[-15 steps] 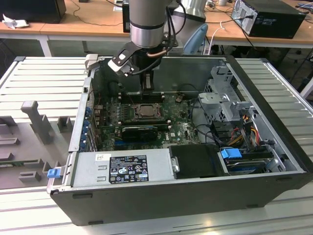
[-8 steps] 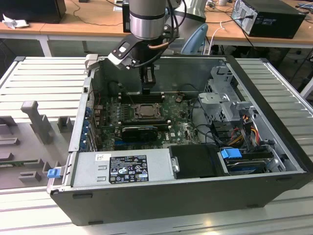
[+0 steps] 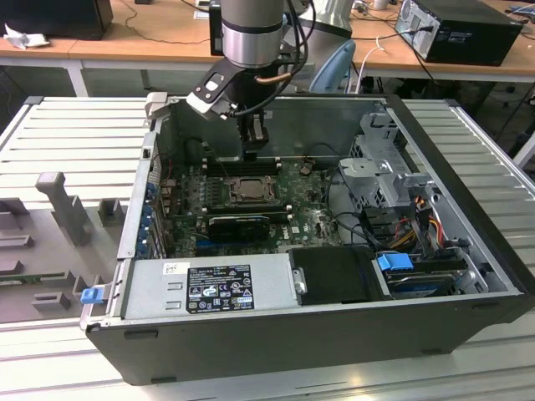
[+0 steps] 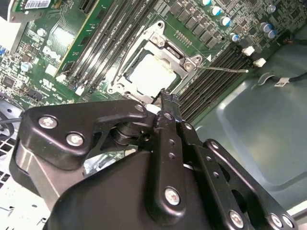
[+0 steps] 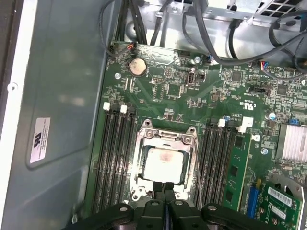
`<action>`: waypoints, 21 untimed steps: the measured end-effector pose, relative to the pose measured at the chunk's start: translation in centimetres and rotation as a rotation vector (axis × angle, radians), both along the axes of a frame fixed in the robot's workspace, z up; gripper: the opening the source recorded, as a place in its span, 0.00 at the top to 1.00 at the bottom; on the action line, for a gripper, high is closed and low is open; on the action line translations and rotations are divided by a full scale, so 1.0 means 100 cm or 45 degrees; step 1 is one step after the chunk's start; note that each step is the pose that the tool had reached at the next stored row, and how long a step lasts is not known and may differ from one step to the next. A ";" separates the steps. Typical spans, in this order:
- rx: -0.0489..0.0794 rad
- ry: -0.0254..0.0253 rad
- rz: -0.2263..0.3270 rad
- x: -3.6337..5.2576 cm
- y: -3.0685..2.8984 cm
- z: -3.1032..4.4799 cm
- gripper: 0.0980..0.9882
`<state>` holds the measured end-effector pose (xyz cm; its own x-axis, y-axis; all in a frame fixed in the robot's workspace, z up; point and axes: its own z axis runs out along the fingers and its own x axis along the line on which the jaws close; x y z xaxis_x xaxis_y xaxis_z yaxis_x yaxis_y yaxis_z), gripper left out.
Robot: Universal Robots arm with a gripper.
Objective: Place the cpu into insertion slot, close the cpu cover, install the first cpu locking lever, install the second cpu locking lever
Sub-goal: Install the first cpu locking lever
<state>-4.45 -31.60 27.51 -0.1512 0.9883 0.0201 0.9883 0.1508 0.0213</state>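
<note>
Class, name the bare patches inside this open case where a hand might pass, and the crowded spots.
Free: the bare metal panel beside the memory slots. Crowded: the cables by the drive cage, and the cpu by the end effector.

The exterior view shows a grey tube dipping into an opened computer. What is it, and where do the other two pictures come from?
The tube is a robot arm. Its gripper, two black fingers pressed together with nothing between them, reaches into a computer case lying on a slatted metal table. The exterior view comes from a camera off the arm. Both wrist views come from cameras riding on the arm, looking past the gripper at the green circuit board. There the cpu, a pale square chip, is framed by the cpu cover.
</note>
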 end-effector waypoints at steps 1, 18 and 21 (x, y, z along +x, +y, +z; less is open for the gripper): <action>0.000 -0.0001 0.004 0.0000 0.0000 0.0000 0.99; 0.000 0.0000 0.204 0.0000 0.0000 0.0000 0.99; 0.000 0.0000 0.246 0.0000 0.0000 0.0000 0.99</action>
